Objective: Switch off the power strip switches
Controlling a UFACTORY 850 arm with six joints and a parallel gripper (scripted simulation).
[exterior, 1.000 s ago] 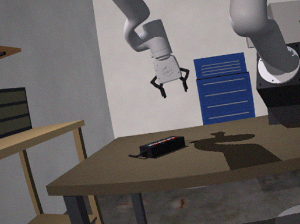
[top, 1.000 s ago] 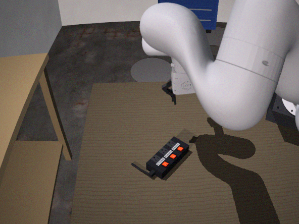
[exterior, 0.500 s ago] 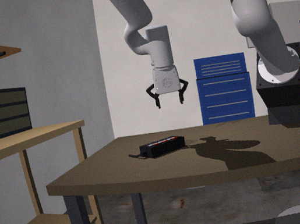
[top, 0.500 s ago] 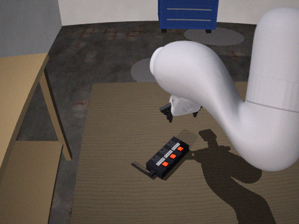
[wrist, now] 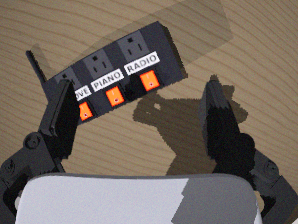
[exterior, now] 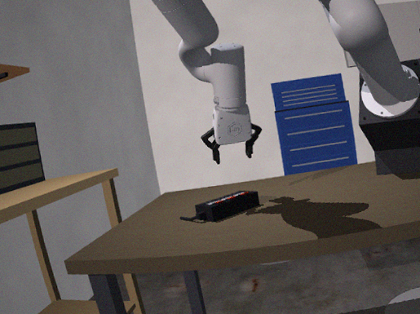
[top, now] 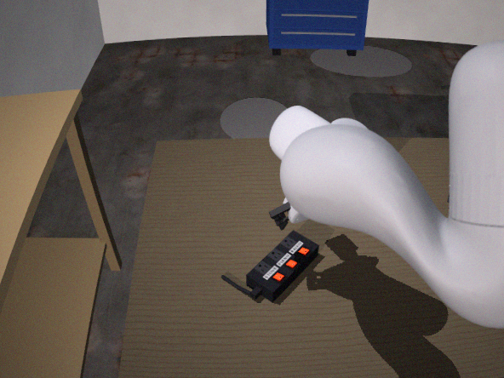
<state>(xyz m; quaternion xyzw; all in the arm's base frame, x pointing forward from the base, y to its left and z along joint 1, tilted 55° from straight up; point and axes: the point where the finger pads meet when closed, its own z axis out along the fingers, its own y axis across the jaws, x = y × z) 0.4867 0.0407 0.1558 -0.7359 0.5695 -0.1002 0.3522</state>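
Note:
The black power strip point(top: 282, 265) lies flat on the wooden table, right way up, with a short cable stub at its near-left end. It has three orange switches: STOVE point(top: 278, 277), PIANO point(top: 291, 264) and RADIO point(top: 303, 251). All three look lit orange. In the wrist view the strip point(wrist: 109, 72) shows with the RADIO switch point(wrist: 149, 80) and the PIANO switch point(wrist: 115, 96); the STOVE switch is partly hidden behind the left finger. My gripper point(exterior: 232, 152) is open and empty, pointing down, well above the strip point(exterior: 227, 205). It also shows in the wrist view point(wrist: 140, 119).
The robot base point(exterior: 401, 133) stands at the table's right rear. A wooden shelf bench point(exterior: 33, 192) with a drawer box point(exterior: 4, 158) is to the left. A blue cabinet point(exterior: 314, 125) stands behind the table. The arm's shadow falls right of the strip.

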